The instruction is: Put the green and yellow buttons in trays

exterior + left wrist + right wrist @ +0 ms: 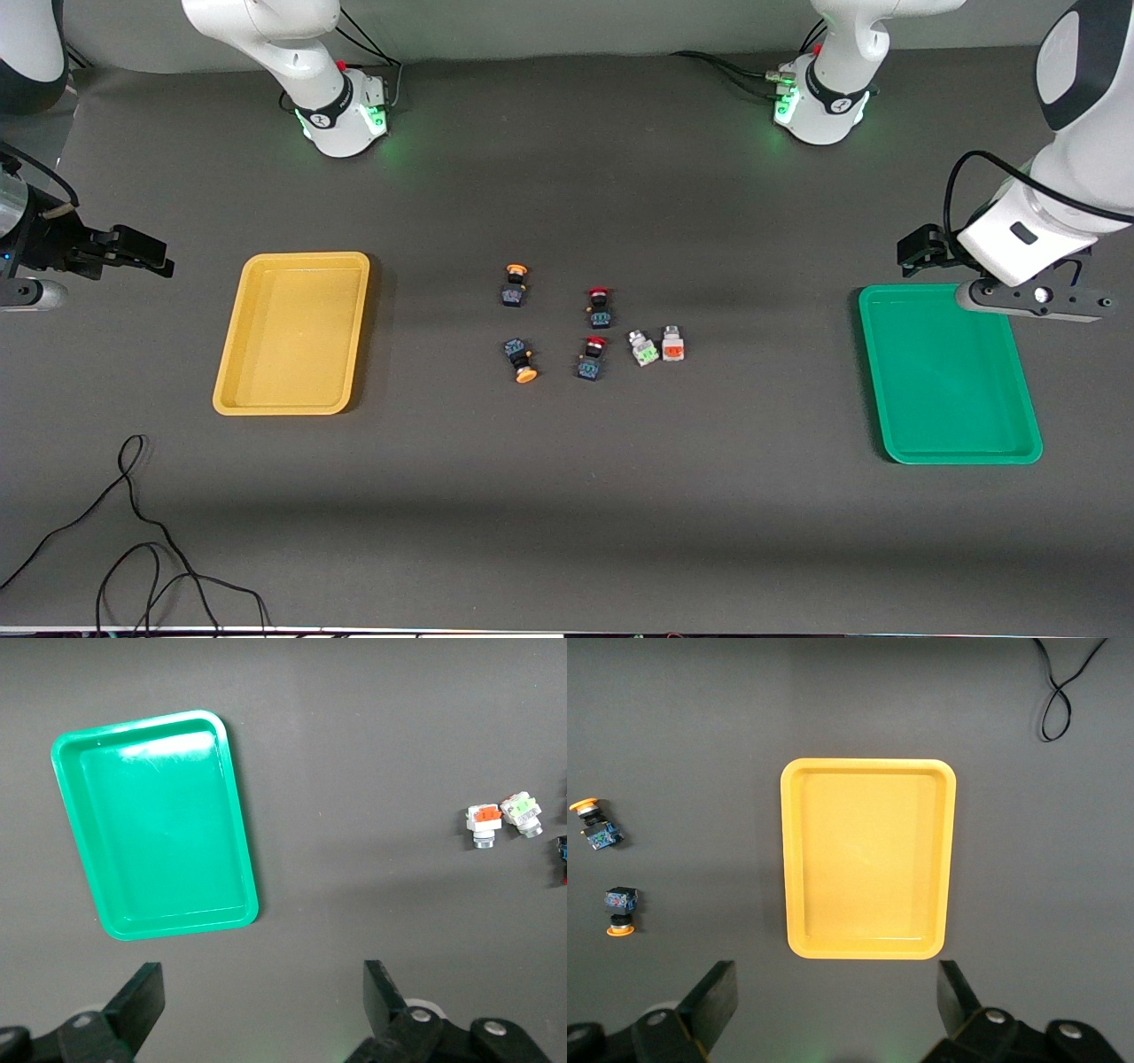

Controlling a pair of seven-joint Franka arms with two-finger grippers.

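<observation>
The yellow tray (306, 259) (868, 859) lies toward the right arm's end of the table, the green tray (948, 381) (151, 833) toward the left arm's end. Between them are two black buttons with orange-yellow caps (515, 283) (522, 361) (594, 819) (620, 911). Beside these sit a white switch with a green face (643, 348) (522, 811) and one with an orange face (673, 344) (484, 822). My left gripper (921, 248) (263, 979) hangs open above the table by the green tray's edge. My right gripper (146, 251) (835, 979) hangs open beside the yellow tray. Both hold nothing.
Two black buttons with red caps (600, 306) (592, 357) lie among the others at mid-table. A loose black cable (133, 532) (1063, 691) curls on the table near the front camera at the right arm's end. Both arm bases (341, 115) (819, 106) stand along the table's edge farthest from the front camera.
</observation>
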